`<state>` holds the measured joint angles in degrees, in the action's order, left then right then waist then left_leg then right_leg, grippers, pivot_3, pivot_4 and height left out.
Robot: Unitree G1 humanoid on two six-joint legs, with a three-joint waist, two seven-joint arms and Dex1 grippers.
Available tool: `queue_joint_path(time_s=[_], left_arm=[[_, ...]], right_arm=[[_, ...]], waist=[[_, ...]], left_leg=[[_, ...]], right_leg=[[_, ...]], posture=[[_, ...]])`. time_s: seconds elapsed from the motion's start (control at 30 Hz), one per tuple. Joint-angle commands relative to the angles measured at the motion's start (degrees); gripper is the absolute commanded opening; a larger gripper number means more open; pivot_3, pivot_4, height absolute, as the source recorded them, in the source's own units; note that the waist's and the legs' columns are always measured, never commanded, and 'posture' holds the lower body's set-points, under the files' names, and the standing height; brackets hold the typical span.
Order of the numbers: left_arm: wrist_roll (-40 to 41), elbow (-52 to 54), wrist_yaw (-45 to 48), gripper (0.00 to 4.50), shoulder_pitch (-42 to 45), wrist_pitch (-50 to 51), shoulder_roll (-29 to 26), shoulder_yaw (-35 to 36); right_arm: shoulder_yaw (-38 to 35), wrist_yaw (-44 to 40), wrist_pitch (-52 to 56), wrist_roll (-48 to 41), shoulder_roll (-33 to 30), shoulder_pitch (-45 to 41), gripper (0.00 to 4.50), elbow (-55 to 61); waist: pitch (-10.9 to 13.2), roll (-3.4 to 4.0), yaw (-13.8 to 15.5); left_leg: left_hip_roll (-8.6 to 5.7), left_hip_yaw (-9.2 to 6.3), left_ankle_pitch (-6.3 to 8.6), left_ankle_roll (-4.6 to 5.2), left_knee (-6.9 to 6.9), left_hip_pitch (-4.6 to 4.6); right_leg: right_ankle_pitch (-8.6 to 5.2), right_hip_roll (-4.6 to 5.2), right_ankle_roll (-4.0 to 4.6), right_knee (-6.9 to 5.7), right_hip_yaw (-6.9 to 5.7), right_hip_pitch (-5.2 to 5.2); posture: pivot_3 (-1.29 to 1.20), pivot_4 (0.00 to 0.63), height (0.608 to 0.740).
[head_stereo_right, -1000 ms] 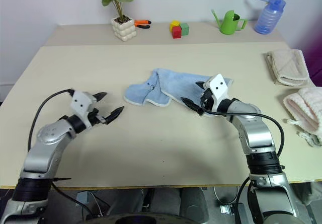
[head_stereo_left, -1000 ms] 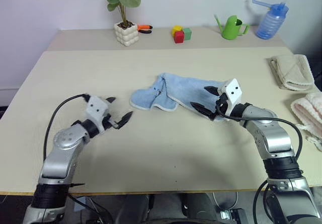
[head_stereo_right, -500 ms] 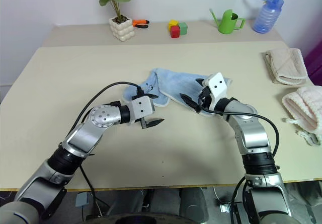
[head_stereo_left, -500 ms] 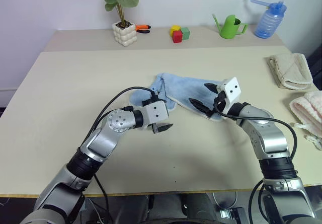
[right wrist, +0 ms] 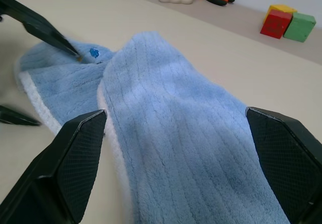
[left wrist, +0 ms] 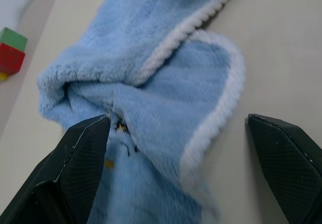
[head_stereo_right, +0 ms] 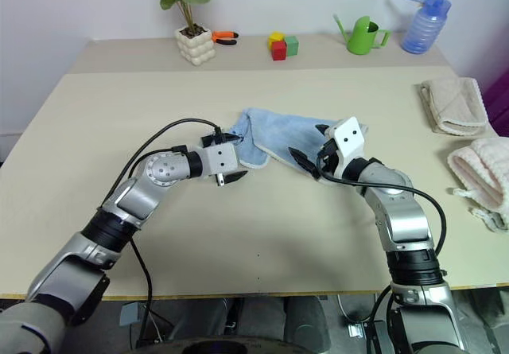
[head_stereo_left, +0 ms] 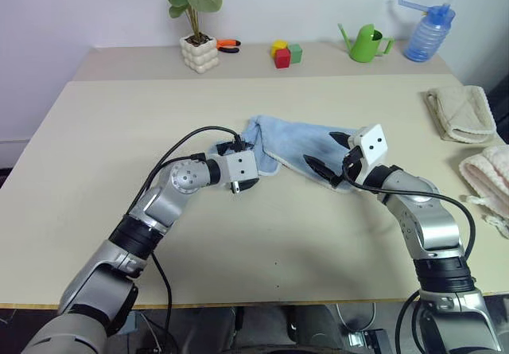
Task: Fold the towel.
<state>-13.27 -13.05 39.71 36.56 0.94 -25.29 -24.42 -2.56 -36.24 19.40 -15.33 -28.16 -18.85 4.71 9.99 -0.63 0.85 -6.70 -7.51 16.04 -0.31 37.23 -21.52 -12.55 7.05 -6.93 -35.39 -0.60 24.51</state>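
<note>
The towel lies crumpled near the table's middle, between both grippers. It is judged soft, light and limp; its pale hem corners should be pinched. The left gripper and the right gripper have their fingers spread, empty.

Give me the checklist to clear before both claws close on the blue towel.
1. Left claw open: ok, its fingers straddle the towel's hemmed end.
2. Right claw open: ok, fingers spread over the other end.
3. Towel flat: not ok, it lies bunched with one end folded over itself.
4. Cloth between left fingers: ok, a hemmed fold sits in the gap.
5. Right claw touching cloth: cannot tell.
6. Beige towel and cream towel apart from the blue one: ok.
</note>
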Motion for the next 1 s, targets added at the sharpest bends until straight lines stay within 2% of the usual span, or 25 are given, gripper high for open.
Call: queue_joint_path(time_s=[0.03,0.13,0.2,0.27,0.37,0.47,0.5,0.6,0.77,0.87,1.0], left_arm=[[-0.24,-1.97,1.08,4.47,1.31,-2.73,2.39,-0.97],[-1.84,-4.99,0.24,4.47,2.57,-4.67,4.01,-1.47],[-2.17,-6.83,-0.78,3.97,3.44,-5.80,5.11,-1.08],[-2.11,-7.65,-1.05,3.22,3.61,-6.60,5.55,-0.47],[-1.90,-8.16,-0.90,1.83,3.25,-7.85,5.46,0.31],[-1.96,-7.88,-1.72,0.20,2.10,-9.18,4.48,1.22],[-2.09,-7.71,-2.23,0.06,1.82,-9.54,4.19,1.51],[-0.53,-5.35,-4.87,0.06,0.62,-9.90,3.55,4.93],[10.83,6.50,-5.27,0.06,-5.08,-4.09,3.43,16.11],[15.31,13.02,-4.09,0.06,-9.22,1.19,0.91,21.40],[16.57,16.43,-3.97,0.06,-13.08,4.16,-2.69,24.63]], right_arm=[[-1.35,0.70,-0.17,-0.27,-0.48,-0.27,4.50,2.80],[-1.51,1.11,-0.24,-0.13,-0.49,-0.72,4.50,2.57],[-1.66,1.29,0.04,-0.22,-0.67,-0.57,4.50,3.10],[-1.87,1.24,0.29,-0.20,-1.19,0.01,4.50,3.74],[-2.51,0.92,0.69,-0.09,-2.62,0.85,4.50,4.33],[-3.40,0.60,1.03,-0.56,-3.98,1.33,4.50,4.76],[-3.53,0.48,1.06,-0.59,-4.23,1.41,4.50,4.78],[-3.62,0.25,1.35,-0.70,-4.65,1.78,4.50,5.45],[-1.98,-2.02,1.45,0.70,-7.15,3.42,4.50,7.42],[-0.18,-4.73,0.08,2.68,-10.04,4.94,4.50,8.31],[1.99,-6.79,0.33,3.42,-11.59,6.94,4.50,11.39]], waist=[[0.00,0.00,-0.06],[0.00,0.00,-0.04],[0.00,0.00,-0.08],[0.00,0.00,-0.12],[0.00,0.00,-0.12],[0.00,0.00,-0.16],[0.00,0.00,-0.18],[0.00,0.00,-0.26],[0.00,0.00,-0.19],[0.00,0.01,-0.22],[0.00,0.01,-0.21]], left_leg=[[0.00,0.00,0.00,-0.01,0.01,0.00],[0.00,0.01,-0.01,-0.02,0.01,0.00],[0.00,0.02,-0.01,-0.02,0.02,0.00],[0.00,0.02,-0.01,-0.02,0.02,0.00],[0.00,0.03,-0.02,-0.03,0.01,0.00],[0.01,0.03,-0.01,-0.02,0.01,-0.01],[0.01,0.03,-0.01,-0.02,0.01,0.00],[0.01,0.03,-0.01,-0.02,0.00,0.00],[0.04,0.03,-0.02,-0.05,0.01,-0.02],[0.04,0.06,-0.02,-0.05,0.02,-0.02],[0.07,0.09,0.01,0.02,0.01,0.01]], right_leg=[[0.00,0.00,0.00,0.01,0.00,0.00],[0.00,0.00,0.00,0.00,0.00,0.00],[0.01,0.00,-0.01,0.00,0.00,-0.01],[0.01,0.00,-0.01,0.00,0.00,-0.01],[0.01,0.00,-0.01,-0.01,0.00,0.02],[0.01,0.00,-0.01,0.00,0.00,0.02],[0.01,0.00,-0.01,-0.01,0.00,0.02],[0.01,-0.01,-0.01,-0.01,0.00,0.02],[0.01,-0.01,-0.01,-0.01,0.04,0.05],[0.01,-0.01,-0.01,-0.01,0.04,0.05],[0.01,-0.05,0.00,-0.02,0.05,0.05]], posture=[[0.00,0.150,0.732],[0.00,0.150,0.732],[0.00,0.150,0.732],[0.00,0.150,0.732],[0.00,0.150,0.732],[0.00,0.150,0.732],[0.00,0.150,0.732],[0.00,0.150,0.732],[0.00,0.150,0.732],[0.00,0.150,0.732],[0.00,0.150,0.732]])
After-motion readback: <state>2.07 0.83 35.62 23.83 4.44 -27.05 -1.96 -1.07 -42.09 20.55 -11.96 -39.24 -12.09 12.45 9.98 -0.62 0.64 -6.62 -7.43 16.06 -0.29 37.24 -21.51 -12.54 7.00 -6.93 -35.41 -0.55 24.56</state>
